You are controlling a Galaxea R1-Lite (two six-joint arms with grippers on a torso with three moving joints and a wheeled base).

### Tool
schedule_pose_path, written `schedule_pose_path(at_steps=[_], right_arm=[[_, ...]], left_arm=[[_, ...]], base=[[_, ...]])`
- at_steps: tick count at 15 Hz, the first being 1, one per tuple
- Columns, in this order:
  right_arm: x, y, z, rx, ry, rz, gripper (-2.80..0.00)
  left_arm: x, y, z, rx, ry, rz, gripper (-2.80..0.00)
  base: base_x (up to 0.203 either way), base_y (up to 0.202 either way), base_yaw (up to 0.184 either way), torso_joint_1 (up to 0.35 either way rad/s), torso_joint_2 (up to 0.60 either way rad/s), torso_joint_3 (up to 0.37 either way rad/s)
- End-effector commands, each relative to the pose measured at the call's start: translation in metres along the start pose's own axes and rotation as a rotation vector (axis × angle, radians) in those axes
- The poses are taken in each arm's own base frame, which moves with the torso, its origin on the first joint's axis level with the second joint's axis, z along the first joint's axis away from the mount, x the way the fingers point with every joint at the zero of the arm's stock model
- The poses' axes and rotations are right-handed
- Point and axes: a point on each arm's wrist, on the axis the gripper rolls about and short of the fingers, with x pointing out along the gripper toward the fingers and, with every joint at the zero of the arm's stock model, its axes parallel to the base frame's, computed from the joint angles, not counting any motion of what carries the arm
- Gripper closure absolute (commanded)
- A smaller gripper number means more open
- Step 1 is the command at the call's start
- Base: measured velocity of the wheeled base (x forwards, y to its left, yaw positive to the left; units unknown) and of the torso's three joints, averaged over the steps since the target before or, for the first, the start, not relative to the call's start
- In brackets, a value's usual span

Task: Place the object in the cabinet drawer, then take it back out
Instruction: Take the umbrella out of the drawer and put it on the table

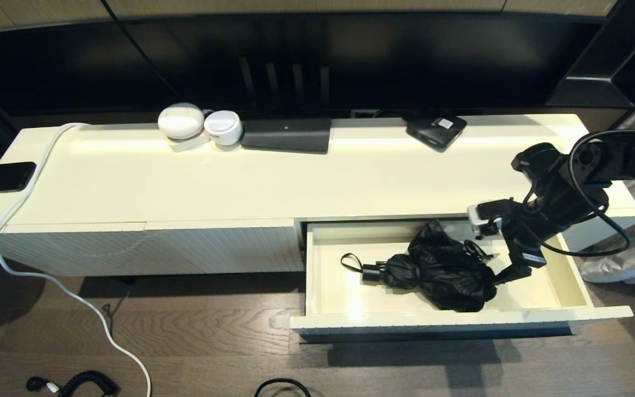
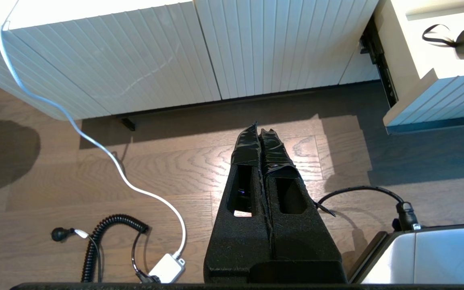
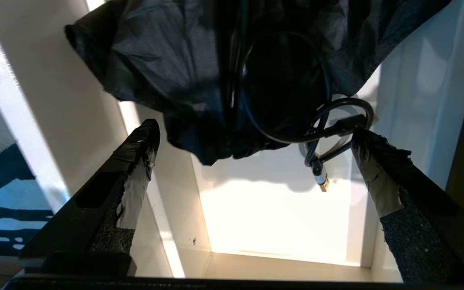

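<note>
A folded black umbrella (image 1: pixel 433 270) lies inside the pulled-out cabinet drawer (image 1: pixel 450 322), its strapped handle end pointing along the drawer. The right gripper (image 3: pixel 252 133) hangs inside the drawer at the umbrella's bunched end, jaws spread wide and holding nothing. To lift it back out cleanly, the jaws should probably straddle the bundle's firm core, clear of the loose black cable (image 3: pixel 320 133) coiled beside it. The left gripper (image 2: pixel 261 133), pressed closed, idles over the floor.

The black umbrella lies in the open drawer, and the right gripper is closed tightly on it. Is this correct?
Not quite. The umbrella lies in the open drawer, but the right gripper is open, its fingers spread apart and holding nothing, as the right wrist view shows.
</note>
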Motion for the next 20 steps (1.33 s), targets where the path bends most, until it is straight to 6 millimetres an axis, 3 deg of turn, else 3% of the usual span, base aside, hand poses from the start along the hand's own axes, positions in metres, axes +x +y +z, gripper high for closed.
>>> schedule_pose_path(at_steps=[1, 5, 20], right_arm=[[0.013, -0.003, -0.002, -0.003, 0.001, 0.023, -2.8], [0.029, -0.015, -0.004, -0.008, -0.002, 0.007, -2.8], [0.03, -0.023, -0.002, -0.029, -0.015, -0.066, -2.8]], left_arm=[[0.0, 0.0, 0.0, 0.001, 0.0, -0.001, 0.0], [0.0, 0.0, 0.0, 0.001, -0.001, -0.001, 0.0], [0.0, 0.0, 0.0, 0.001, 0.0, -0.001, 0.0]], base=[[0.0, 0.0, 0.0, 0.0, 0.0, 0.0], [0.0, 0.0, 0.0, 0.0, 0.0, 0.0], [0.0, 0.0, 0.0, 0.0, 0.0, 0.0]])
